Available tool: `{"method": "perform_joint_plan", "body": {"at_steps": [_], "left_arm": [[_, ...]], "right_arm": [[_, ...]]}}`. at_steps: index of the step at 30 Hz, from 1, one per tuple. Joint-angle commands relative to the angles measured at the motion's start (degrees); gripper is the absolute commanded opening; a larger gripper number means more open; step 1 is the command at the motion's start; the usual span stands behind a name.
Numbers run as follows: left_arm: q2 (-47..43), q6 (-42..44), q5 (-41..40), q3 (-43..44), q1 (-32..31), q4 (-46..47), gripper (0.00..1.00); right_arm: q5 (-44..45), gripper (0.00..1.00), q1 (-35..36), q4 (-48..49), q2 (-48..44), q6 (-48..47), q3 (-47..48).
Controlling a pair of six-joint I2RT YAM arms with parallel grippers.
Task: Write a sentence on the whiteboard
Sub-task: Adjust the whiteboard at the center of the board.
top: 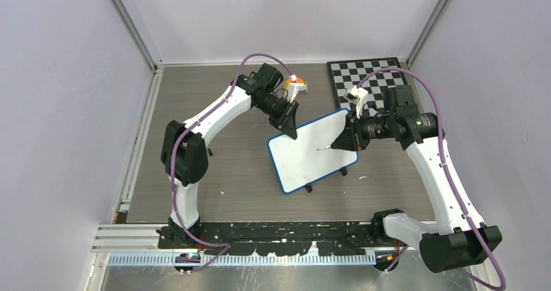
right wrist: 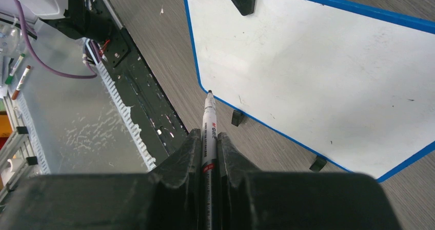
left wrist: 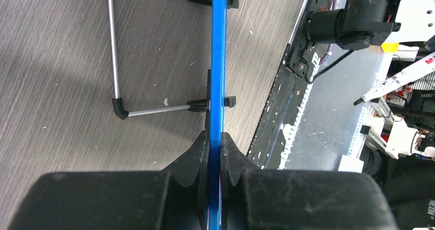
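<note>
On the table (top: 227, 174), the whiteboard (top: 305, 158) is pinched by its blue rim in the left gripper (left wrist: 215, 140); a marker (right wrist: 209, 112) is clamped in the right gripper (right wrist: 208, 137). No writing is seen; the sentence is judged unstarted.

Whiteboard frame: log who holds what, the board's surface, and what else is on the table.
left jaws: shut on the blue rim of the small white rectangular whiteboard
right jaws: shut on a white marker pen, tip bare, pointing at the board
board surface: no writing visible
tip contact: cannot tell
also there: black-and-white checkered board, far right corner
</note>
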Motion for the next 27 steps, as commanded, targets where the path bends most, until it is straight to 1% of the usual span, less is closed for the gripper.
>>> {"method": "perform_joint_plan", "body": {"at_steps": [1, 7, 8, 9, 10, 11, 12, 13, 15, 17, 21, 27], "left_arm": [[-2.4, -1.4, -0.6, 0.9, 0.1, 3.2, 0.0], [-2.0, -1.4, -0.5, -1.7, -0.1, 3.8, 0.0], [-1.8, -0.8, -0.4, -2.2, -0.2, 3.4, 0.04], [-1.7, 0.1, -0.1, -2.1, -0.3, 2.4, 0.13], [-1.7, 0.9, -0.2, -1.6, -0.2, 1.1, 0.26], [-2.0, 1.3, -0.4, -1.1, 0.0, 0.4, 0.36], [-2.7, 1.5, -0.5, -0.9, 0.6, 0.1, 0.43], [-3.5, 1.9, -0.5, -0.3, 1.2, -0.4, 0.49], [-5.2, 2.8, 0.3, 0.9, 2.7, -2.3, 0.55], [-7.5, 4.1, 1.0, 0.4, 4.1, -3.7, 0.56], [-11.8, 6.0, 3.6, -4.0, 5.8, -4.5, 0.55], [-14.2, 4.9, 5.1, -9.9, 6.5, -2.0, 0.53]], "right_arm": [[0.1, 0.0, 0.4, 1.5, -1.5, 0.0, 0.8], [0.1, 0.0, 0.6, 1.5, -1.7, -0.2, 1.0], [0.2, 0.0, 0.6, 1.5, -1.6, -0.4, 1.0], [0.5, 0.0, 0.7, 1.5, -1.6, -0.6, 0.9], [0.7, 0.0, 0.8, 1.5, -1.7, -0.7, 1.0], [0.8, 0.0, 1.0, 1.6, -1.6, -0.8, 0.9], [1.2, 0.0, 1.3, 2.0, -1.5, -0.8, 0.8], [1.8, 0.0, 1.6, 2.4, -1.5, -0.5, 0.6], [3.2, 0.0, 2.7, 4.0, -1.3, 0.5, 0.1], [4.5, 0.0, 4.3, 5.3, -1.1, 1.6, 0.0], [9.0, 0.0, 9.0, 10.5, -0.5, 5.7, -0.9], [15.6, 0.0, 15.8, 17.4, 3.4, 10.5, 0.9]]}}
